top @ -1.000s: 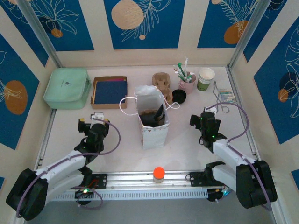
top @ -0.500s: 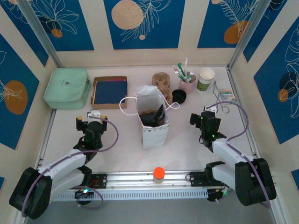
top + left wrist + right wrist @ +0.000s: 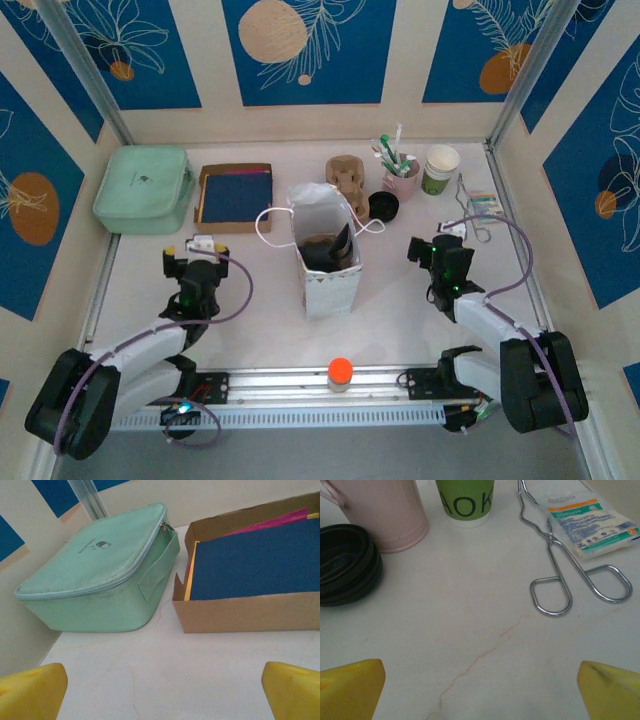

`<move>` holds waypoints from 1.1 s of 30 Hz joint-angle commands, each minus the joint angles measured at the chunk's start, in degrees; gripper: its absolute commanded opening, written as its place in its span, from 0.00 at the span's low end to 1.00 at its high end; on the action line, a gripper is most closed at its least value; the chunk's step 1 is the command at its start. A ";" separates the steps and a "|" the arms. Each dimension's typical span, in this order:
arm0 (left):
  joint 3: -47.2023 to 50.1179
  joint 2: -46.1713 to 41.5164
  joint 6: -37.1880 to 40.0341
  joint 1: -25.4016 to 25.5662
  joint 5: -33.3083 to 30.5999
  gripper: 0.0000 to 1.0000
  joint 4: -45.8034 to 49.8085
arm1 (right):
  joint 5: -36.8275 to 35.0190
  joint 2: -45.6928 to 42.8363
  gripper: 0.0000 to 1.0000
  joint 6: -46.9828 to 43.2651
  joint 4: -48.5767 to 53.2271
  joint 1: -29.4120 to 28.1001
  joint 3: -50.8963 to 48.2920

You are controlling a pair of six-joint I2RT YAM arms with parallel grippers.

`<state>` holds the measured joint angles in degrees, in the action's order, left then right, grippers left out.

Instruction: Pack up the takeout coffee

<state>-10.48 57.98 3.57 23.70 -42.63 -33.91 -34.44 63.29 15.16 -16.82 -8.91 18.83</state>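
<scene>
A white paper bag [image 3: 328, 262] stands open in the middle of the table. Inside it I see a brown and black shape [image 3: 324, 250]. I cannot tell whether this is the takeout coffee's lid, and no cup body shows. My left gripper [image 3: 191, 257] is raised above the table left of the bag, open and holding nothing. In the left wrist view its yellow fingertips [image 3: 31, 692] sit wide apart over bare table. My right gripper [image 3: 441, 252] lies right of the bag, open too, its fingertips [image 3: 350, 687] spread with nothing between them.
A mint zip case [image 3: 145, 188] and a cardboard box of blue paper [image 3: 235, 195] sit back left. Back right are a brown pulp carrier [image 3: 345, 177], stacked black lids [image 3: 345, 570], a pink mug [image 3: 390, 515], a lidless green cup [image 3: 466, 500], metal tongs [image 3: 555, 555] and a packet [image 3: 590, 522]. An orange-capped item [image 3: 340, 372] stands on the front rail.
My left gripper has barely moved. The right gripper has barely moved. The bag is unchanged.
</scene>
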 commanded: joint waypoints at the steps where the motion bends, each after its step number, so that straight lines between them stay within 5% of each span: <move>1: 0.63 1.01 0.90 -0.85 0.85 0.99 -4.52 | 0.29 0.85 0.99 -0.57 -3.69 0.50 1.16; 33: 5.73 11.19 -0.39 -6.29 5.53 0.99 -29.92 | 2.44 6.85 0.98 -0.33 -13.20 5.10 1.74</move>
<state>-5.48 68.23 4.54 18.35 -38.59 -58.48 -32.56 69.67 14.98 -26.74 -4.19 19.84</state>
